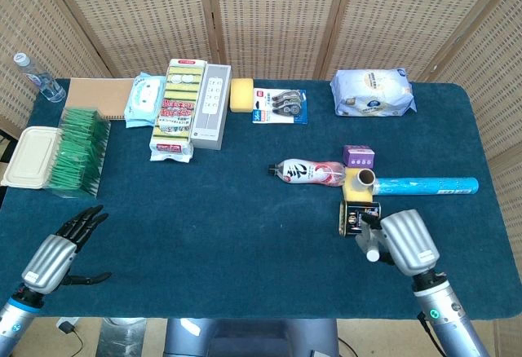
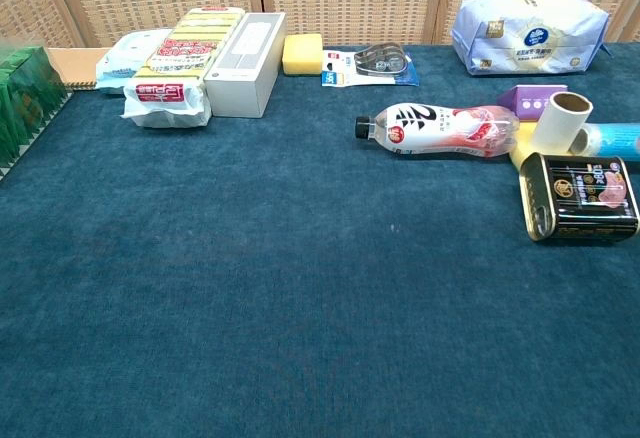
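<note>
A black rectangular tin (image 2: 582, 196) with gold edges and a pink picture on its label lies flat on the blue table cloth, at about four o'clock from the table's middle, touching a yellow block at its twelve o'clock.

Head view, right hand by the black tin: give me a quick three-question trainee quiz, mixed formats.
1. True or false: the right hand holds the black rectangular tin.
2. Which thing lies directly behind that tin? A) white wipes pack B) yellow block with a cardboard-cored roll C) green packet stack
3. Fill in: the clear plastic bottle with the pink label lies on its ____, cap pointing toward the robot's ____.

Key
1. False: the hand sits just beside the tin's near right corner, and the tin lies flat on the dark blue cloth table.
2. B
3. side; left
</note>
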You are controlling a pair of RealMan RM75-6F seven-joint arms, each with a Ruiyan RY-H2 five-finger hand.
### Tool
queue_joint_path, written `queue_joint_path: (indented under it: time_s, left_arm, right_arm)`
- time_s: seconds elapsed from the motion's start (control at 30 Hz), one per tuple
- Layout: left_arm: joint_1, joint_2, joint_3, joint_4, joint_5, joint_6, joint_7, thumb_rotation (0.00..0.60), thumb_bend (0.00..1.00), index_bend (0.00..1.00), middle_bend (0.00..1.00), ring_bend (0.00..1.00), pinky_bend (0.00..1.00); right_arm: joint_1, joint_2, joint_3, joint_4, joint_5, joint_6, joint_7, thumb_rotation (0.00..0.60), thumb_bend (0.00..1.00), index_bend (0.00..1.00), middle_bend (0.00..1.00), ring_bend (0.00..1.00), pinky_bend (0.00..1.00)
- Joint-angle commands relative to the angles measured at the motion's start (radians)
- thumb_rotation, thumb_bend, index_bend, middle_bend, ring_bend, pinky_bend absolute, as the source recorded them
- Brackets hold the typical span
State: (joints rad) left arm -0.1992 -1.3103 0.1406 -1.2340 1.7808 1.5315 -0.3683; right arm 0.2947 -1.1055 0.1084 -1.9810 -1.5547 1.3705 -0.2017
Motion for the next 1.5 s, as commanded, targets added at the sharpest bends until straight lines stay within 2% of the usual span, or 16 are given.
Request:
queue_joint_path:
  time_s: [0.03,0.1,0.17,0.23,0.33,0.43,0.5,0.53,0.57,0.7,0.87,1.07,1.27,1.5]
  left_arm:
    - [-0.005,-0.006,0.008,-0.010,0.013,-0.007,0.020,0.439,0.00,0.01,0.00,0.03,0.15]
    - [-0.005,-0.007,0.008,-0.017,0.013,-0.007,0.027,0.445,0.00,0.01,0.00,0.03,0.15]
    - [-0.003,-0.004,0.005,-0.022,0.008,-0.005,0.033,0.444,0.00,0.01,0.00,0.03,0.15]
    - [0.000,-0.001,0.003,-0.024,0.003,0.000,0.032,0.442,0.00,0.01,0.00,0.03,0.15]
    - [0.004,0.003,0.000,-0.021,-0.004,0.004,0.028,0.439,0.00,0.01,0.00,0.03,0.15]
    - [0.004,0.003,-0.001,-0.013,-0.011,-0.001,0.020,0.444,0.00,0.01,0.00,0.03,0.15]
    - [0.001,-0.001,0.000,-0.007,-0.011,-0.008,0.017,0.440,0.00,0.01,0.00,0.03,0.15]
    - [-0.002,-0.006,0.007,-0.007,0.001,-0.013,0.017,0.440,0.00,0.01,0.00,0.03,0.15]
    - [-0.003,-0.009,0.011,-0.006,0.008,-0.013,0.018,0.441,0.00,0.01,0.00,0.03,0.15]
    - [-0.002,-0.009,0.010,-0.008,0.007,-0.008,0.022,0.443,0.00,0.01,0.00,0.03,0.15]
    - [0.001,-0.004,0.003,-0.009,-0.004,-0.004,0.022,0.443,0.00,0.01,0.00,0.03,0.15]
    - [-0.002,-0.004,0.001,-0.008,-0.009,-0.012,0.019,0.441,0.00,0.01,0.00,0.03,0.15]
    - [-0.004,-0.003,0.004,-0.003,-0.003,-0.008,0.003,0.440,0.00,0.01,0.00,0.03,0.15]
    - [-0.002,-0.004,-0.002,0.003,-0.008,0.001,-0.003,0.447,0.00,0.01,0.00,0.03,0.15]
  right_arm:
    - [0.017,-0.065,0.050,0.009,0.028,0.068,-0.006,0.600,0.49,0.78,0.95,1.00,1.00]
    - [0.038,-0.059,-0.011,-0.005,-0.056,0.000,0.028,0.600,0.49,0.78,0.95,1.00,1.00]
    - [0.073,-0.009,-0.105,-0.011,-0.154,-0.123,0.076,0.600,0.48,0.78,0.95,1.00,1.00]
    - [0.086,0.037,-0.153,-0.010,-0.181,-0.183,0.102,0.600,0.48,0.78,0.95,1.00,1.00]
    - [0.074,0.062,-0.156,0.003,-0.166,-0.174,0.084,0.600,0.48,0.78,0.95,1.00,1.00]
    - [0.039,0.065,-0.111,0.014,-0.089,-0.103,0.038,0.600,0.48,0.78,0.95,1.00,1.00]
    - [0.017,0.040,-0.049,0.009,-0.021,-0.022,0.013,0.600,0.48,0.78,0.95,1.00,1.00]
    - [0.016,0.012,0.001,0.000,-0.010,0.036,0.014,0.600,0.48,0.78,0.95,1.00,1.00]
    - [0.027,-0.017,0.018,0.000,-0.023,0.048,0.008,0.600,0.48,0.78,0.95,1.00,1.00]
    - [0.087,-0.008,0.025,-0.035,0.000,-0.066,0.077,0.600,0.48,0.78,0.95,1.00,1.00]
    - [0.155,-0.057,0.112,-0.004,0.113,-0.112,0.040,0.600,0.48,0.78,0.95,1.00,1.00]
    - [0.243,-0.088,0.213,0.042,0.306,-0.202,0.070,0.600,0.48,0.78,0.95,1.00,1.00]
    - [0.300,-0.103,0.253,0.108,0.415,-0.268,0.088,0.600,0.48,0.78,0.96,1.00,1.00]
    - [0.333,-0.123,0.262,0.170,0.477,-0.294,0.085,0.600,0.48,0.78,0.96,1.00,1.00]
